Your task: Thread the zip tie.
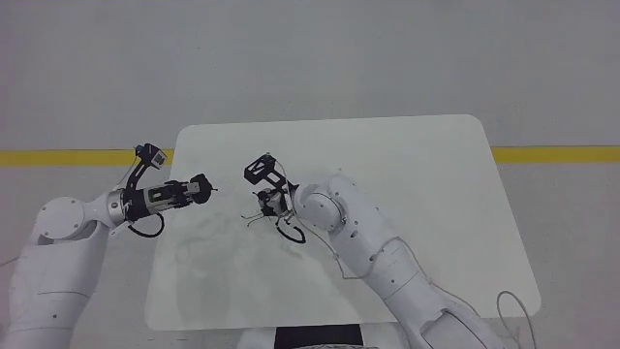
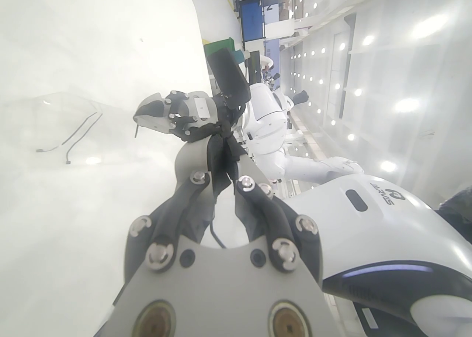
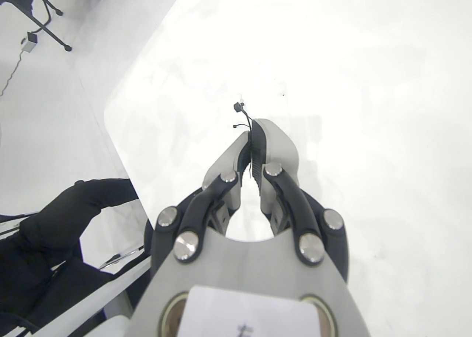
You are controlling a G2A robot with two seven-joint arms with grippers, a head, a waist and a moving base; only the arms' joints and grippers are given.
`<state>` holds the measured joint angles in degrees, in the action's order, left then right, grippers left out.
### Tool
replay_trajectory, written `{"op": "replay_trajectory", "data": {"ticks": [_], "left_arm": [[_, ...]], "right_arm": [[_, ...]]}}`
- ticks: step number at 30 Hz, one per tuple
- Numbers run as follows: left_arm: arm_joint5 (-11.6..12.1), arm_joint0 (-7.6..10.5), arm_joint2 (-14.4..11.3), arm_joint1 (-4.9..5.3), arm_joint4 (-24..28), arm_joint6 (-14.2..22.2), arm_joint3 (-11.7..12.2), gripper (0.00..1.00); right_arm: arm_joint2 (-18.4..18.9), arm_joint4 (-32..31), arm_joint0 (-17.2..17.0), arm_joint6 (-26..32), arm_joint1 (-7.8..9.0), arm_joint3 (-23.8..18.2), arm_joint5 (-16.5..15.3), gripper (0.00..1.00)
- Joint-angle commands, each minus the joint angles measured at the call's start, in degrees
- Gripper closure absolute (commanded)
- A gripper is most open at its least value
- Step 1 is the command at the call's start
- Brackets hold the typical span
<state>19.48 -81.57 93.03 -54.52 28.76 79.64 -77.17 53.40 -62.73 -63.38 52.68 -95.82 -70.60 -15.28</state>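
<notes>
Two arms are over the white desk (image 1: pixel 417 174): the left arm (image 1: pixel 73 223) at the desk's left edge and the right arm (image 1: pixel 368 242) nearer the middle, with their wrists facing one another and well apart. The right jaws are clamped on the zip tie (image 3: pixel 251 168), whose thin black strap runs up between the pads. In the left wrist view a short length of it hangs from those tips. The left jaws look drawn together, judging by how close the finger links sit, with a tie pinched between them. Two loose ties (image 2: pixel 68 161) lie flat on the desk just beyond the right jaws, side by side, with their heads at the far ends. I read this as the set-up before threading proper: a tie is in each hand, yet I see no loop and no tip entering a head. The next move, as I judge it, calls for bringing the two held ties together, then lining the tip squarely with the small head slot. The strap is limp and thin, so I would go slowly.
</notes>
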Motion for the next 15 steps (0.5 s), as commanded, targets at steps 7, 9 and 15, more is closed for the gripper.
{"op": "replay_trajectory", "data": {"ticks": [7, 9, 15], "left_arm": [[0.0, 0.00, 0.0, 0.00, 0.0, 0.0, 0.0, 1.00], [0.0, 0.00, 0.0, 0.00, 0.0, 0.0, 0.0, 1.00], [0.0, 0.00, 0.0, 0.00, 0.0, 0.0, 0.0, 1.00]], "right_arm": [[5.6, 11.2, -3.7, -12.3, 0.83, -5.9, -1.3, 1.00], [7.0, 14.4, -5.1, -15.1, 1.04, -7.2, -1.5, 1.00], [8.3, 25.8, -7.8, -20.9, 1.08, -7.7, -2.5, 1.00]]}}
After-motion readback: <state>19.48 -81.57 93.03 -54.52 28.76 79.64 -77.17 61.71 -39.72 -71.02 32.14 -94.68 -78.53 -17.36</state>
